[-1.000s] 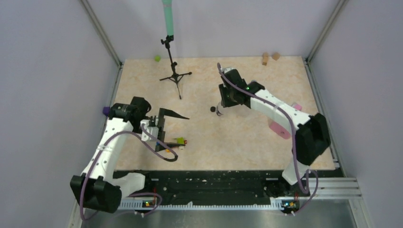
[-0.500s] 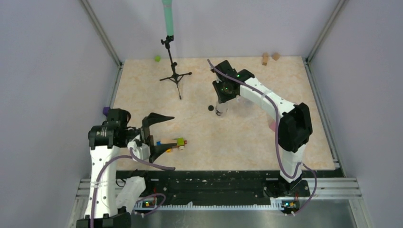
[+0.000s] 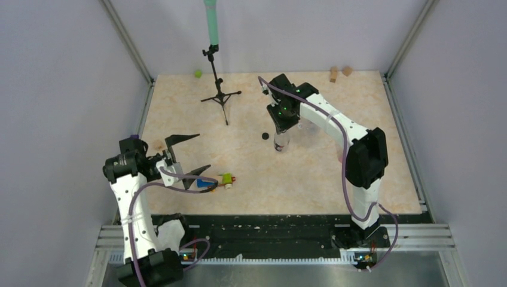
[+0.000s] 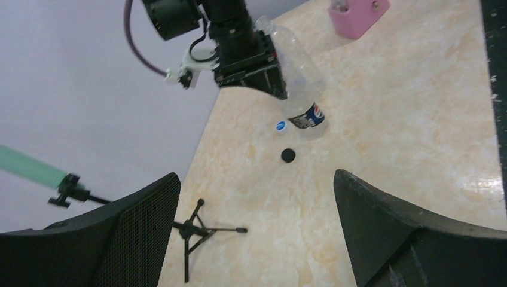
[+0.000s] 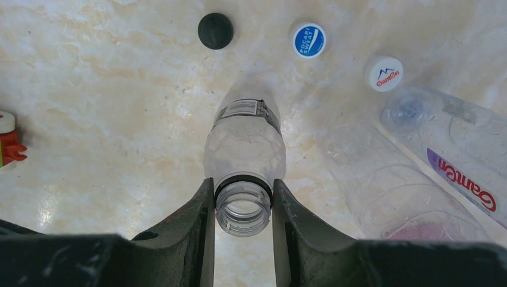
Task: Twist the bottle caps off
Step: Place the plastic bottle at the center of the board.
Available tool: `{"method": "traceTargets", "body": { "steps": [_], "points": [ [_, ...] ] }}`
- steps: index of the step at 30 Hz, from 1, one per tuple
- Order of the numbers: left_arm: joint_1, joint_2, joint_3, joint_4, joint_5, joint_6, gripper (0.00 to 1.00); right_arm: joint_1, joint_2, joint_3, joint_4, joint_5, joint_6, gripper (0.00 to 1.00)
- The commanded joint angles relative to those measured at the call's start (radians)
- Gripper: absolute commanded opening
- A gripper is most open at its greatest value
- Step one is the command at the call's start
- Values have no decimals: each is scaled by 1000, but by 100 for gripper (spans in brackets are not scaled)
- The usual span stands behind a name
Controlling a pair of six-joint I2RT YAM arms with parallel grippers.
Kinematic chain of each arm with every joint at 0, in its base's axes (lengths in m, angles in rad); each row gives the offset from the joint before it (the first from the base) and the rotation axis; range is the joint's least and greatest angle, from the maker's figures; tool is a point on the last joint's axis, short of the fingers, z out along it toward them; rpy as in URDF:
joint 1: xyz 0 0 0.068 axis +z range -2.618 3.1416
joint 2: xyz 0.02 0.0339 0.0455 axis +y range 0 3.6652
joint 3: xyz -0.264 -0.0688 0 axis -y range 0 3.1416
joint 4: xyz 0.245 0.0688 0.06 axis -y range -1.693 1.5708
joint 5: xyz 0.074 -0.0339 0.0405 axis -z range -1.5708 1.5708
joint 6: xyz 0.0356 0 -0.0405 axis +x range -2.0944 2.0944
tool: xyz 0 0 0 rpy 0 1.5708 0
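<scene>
My right gripper (image 5: pixel 244 236) is shut on the open neck of a clear bottle (image 5: pixel 245 146) that stands on the table with no cap on. It also shows in the top view (image 3: pixel 281 142) under the right gripper (image 3: pixel 281 127). A black cap (image 5: pixel 215 30), a blue cap (image 5: pixel 309 39) and a white cap (image 5: pixel 384 73) lie loose on the table beyond it. Two more clear bottles stand to the right, one bare (image 5: pixel 382 185), one with a purplish label (image 5: pixel 463 179). My left gripper (image 3: pixel 188 154) is open and empty, well to the left.
A black tripod (image 3: pixel 220 95) holding a green pole (image 3: pixel 211 24) stands at the back left. A small colourful toy (image 3: pixel 222 179) lies near the left gripper. A pink wedge (image 4: pixel 359 12) sits right of the bottles. Small blocks (image 3: pixel 333 74) lie at the far edge.
The left arm has pulled back toward the left edge with its gripper open. The right arm has shifted slightly and still holds the bottle neck.
</scene>
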State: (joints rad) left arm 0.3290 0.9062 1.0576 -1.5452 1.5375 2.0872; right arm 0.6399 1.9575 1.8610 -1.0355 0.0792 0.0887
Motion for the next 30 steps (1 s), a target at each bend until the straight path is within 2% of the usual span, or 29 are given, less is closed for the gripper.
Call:
{"method": "traceTargets", "body": {
  "steps": [1, 4, 7, 17, 20, 25, 30],
  "points": [
    [93, -50, 15, -42, 144, 34, 98, -11, -2, 4, 2, -38, -15, 17],
    [94, -94, 44, -41, 145, -53, 98, -11, -8, -14, 20, -63, -20, 20],
    [94, -105, 75, -41, 144, -218, 98, -11, -4, -12, 19, -57, -27, 23],
    [141, 20, 53, -44, 141, -603, 98, -13, -4, -12, 30, -46, -32, 43],
    [191, -13, 44, -43, 141, -626, 99, -12, -6, -18, 41, -57, -28, 44],
    [331, -105, 27, -42, 141, -647, 98, -12, -3, -20, 56, -59, -21, 54],
    [472, -220, -7, -41, 142, -561, 98, -12, 3, -11, 54, -47, -19, 57]
  ]
}}
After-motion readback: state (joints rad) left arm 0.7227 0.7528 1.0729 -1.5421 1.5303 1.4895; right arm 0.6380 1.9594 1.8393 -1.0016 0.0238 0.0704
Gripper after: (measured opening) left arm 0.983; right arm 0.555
